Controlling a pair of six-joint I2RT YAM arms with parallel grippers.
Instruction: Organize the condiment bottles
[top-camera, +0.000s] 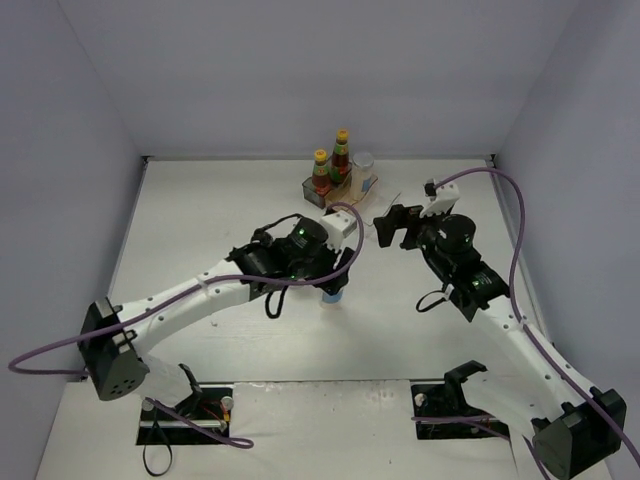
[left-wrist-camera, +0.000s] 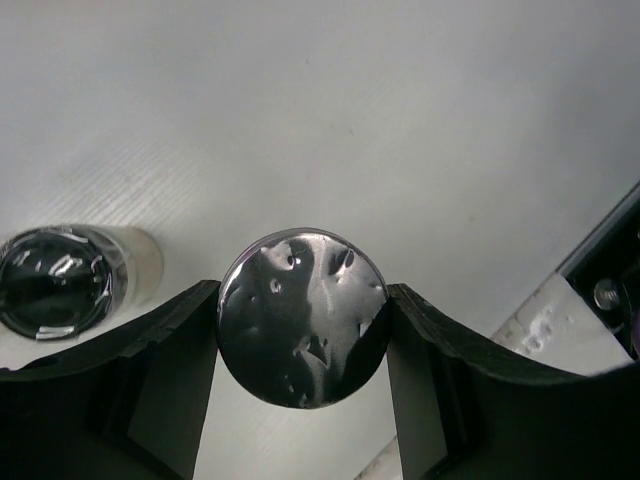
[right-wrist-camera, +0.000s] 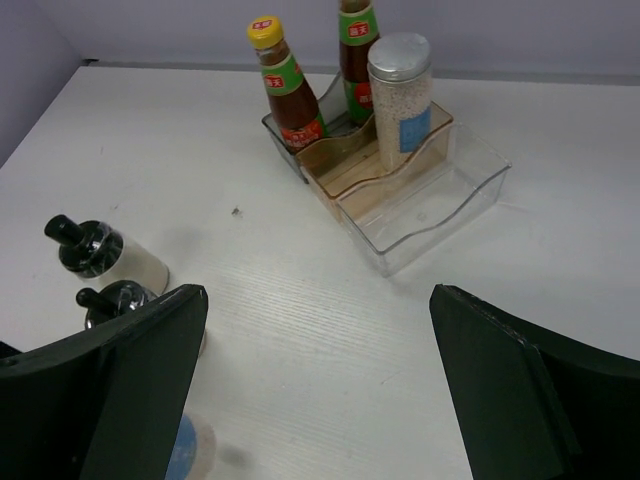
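Two red-brown, yellow-capped sauce bottles (right-wrist-camera: 285, 85) and one silver-lidded shaker (right-wrist-camera: 402, 100) stand in the clear plastic stepped rack (right-wrist-camera: 470, 190). My left gripper (left-wrist-camera: 303, 335) pinches the second shaker (left-wrist-camera: 303, 310), well short of it. My right gripper (right-wrist-camera: 315, 310) gapes empty. Two black-topped jars (right-wrist-camera: 95, 250) wait on the surface (right-wrist-camera: 560, 300).

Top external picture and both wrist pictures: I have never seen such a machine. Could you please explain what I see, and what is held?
Two robot arms are bolted at the near edge of a table. The top picture looks down from above and behind them; each other picture comes from a camera on one wrist. The left arm's fingers are shut on the silver lid of a shaker. The right arm's fingers are open and empty. At the back, a clear stepped rack holds two sauce bottles and another shaker. Two black-topped jars sit on the table.
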